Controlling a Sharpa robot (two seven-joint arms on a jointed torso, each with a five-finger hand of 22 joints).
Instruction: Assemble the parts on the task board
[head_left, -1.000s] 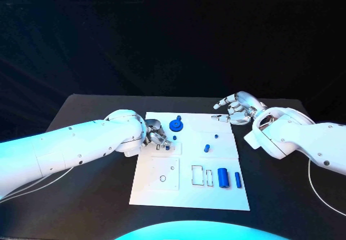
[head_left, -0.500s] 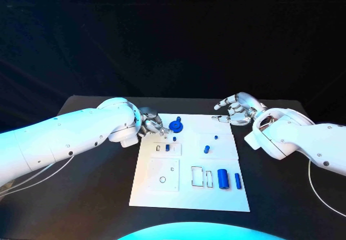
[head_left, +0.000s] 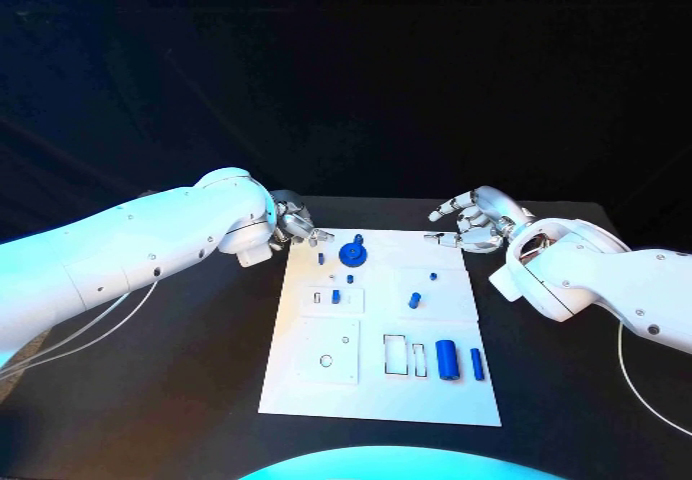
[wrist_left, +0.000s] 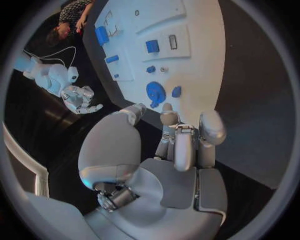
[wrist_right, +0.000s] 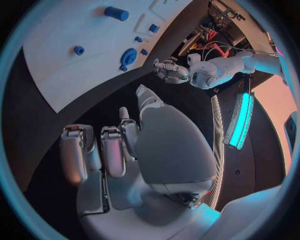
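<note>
Overhead first: task board (head_left: 378, 385) mid-table, blue parts spread on it — round knob part (head_left: 352, 254) near the far edge, cylinder (head_left: 447, 356) in the near right area. My left hand (head_left: 293, 222) hovers off the board's far-left corner, my right hand (head_left: 472, 220) off its far-right corner. Left wrist: fingers (wrist_left: 185, 145) loosely apart, nothing held. Right wrist: fingers (wrist_right: 112, 150) spread, empty.

Light: the task board (head_left: 382, 385) and both arms are brightly lit from above; cyan tint is cast.
Background: left dark.
Edges: wrist views are bent by fisheye.
</note>
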